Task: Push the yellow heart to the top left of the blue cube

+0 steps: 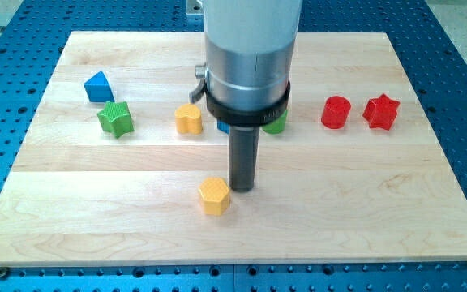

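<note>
The yellow heart (pixel 188 118) lies on the wooden board (pixel 71 219), left of centre. Just to its right a small sliver of a blue block (pixel 223 126), apparently the blue cube, shows beside the arm's metal body; most of it is hidden. The heart stands close to the blue block's left side, at about the same height in the view. My tip (pixel 243 189) rests on the board below both blocks, just right of a yellow hexagon (pixel 214 195) and close to it. The tip is well apart from the heart.
A blue triangular block (pixel 98 87) and a green star (pixel 116 118) lie at the view's left. A green block (pixel 276 124) peeks out right of the arm. A red cylinder (pixel 336 112) and a red star (pixel 381 112) lie at the right.
</note>
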Robot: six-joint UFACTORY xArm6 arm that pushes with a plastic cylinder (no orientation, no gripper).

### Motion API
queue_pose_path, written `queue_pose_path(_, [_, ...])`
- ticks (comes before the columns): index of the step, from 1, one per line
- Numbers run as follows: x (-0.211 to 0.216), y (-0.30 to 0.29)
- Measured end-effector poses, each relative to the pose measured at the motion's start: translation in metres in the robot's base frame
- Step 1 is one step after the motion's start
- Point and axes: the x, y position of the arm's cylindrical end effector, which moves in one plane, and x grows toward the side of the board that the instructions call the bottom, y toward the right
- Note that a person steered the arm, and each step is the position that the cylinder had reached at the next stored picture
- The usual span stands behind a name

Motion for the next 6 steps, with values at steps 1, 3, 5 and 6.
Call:
queue_pose_path(1, [-0.010, -0.027])
queue_pose_path(3, [0.053, -0.022])
queue_pose_path(5, [-0.041, -0.071])
queue_pose_path(6, [-0.102, -0.070])
